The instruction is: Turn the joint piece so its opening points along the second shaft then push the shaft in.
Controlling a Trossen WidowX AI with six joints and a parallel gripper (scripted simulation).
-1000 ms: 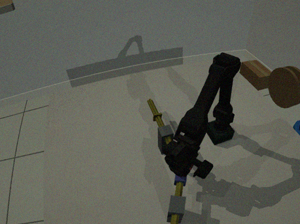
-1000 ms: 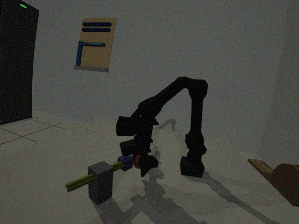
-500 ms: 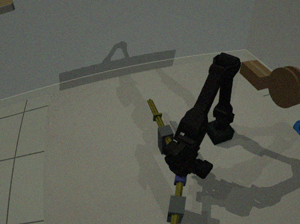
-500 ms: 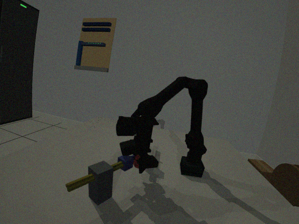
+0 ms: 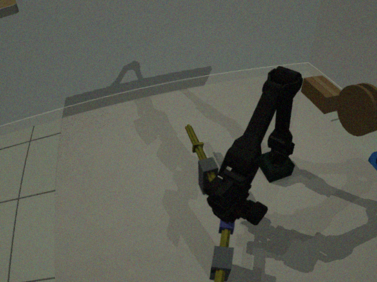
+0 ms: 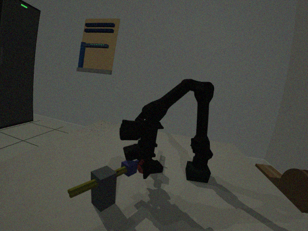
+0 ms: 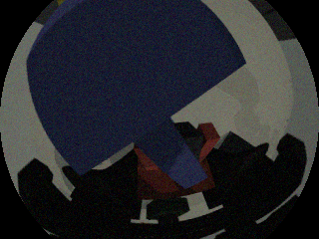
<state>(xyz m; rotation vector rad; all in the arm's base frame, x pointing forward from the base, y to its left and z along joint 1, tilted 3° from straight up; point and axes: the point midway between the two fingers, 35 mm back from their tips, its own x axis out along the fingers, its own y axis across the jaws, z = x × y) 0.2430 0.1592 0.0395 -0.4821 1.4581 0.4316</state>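
The pincer is clenched on the red joint piece, its dark fingers pressing in from either side in the wrist view. Only a red edge of that piece peeks out beside the pincer in the exterior view; whether its opening lines up with the far shaft cannot be told. Touching the red piece at 10 o'clock in the wrist view sits a blue block, which fills most of that picture. In the top view the blue block lies just at 6 o'clock of the pincer, on the end of a yellow shaft that runs through a grey block. At 11 o'clock of the pincer stands a second grey block, with the second yellow shaft running up through it. The arm's base rests at 3 o'clock of that block.
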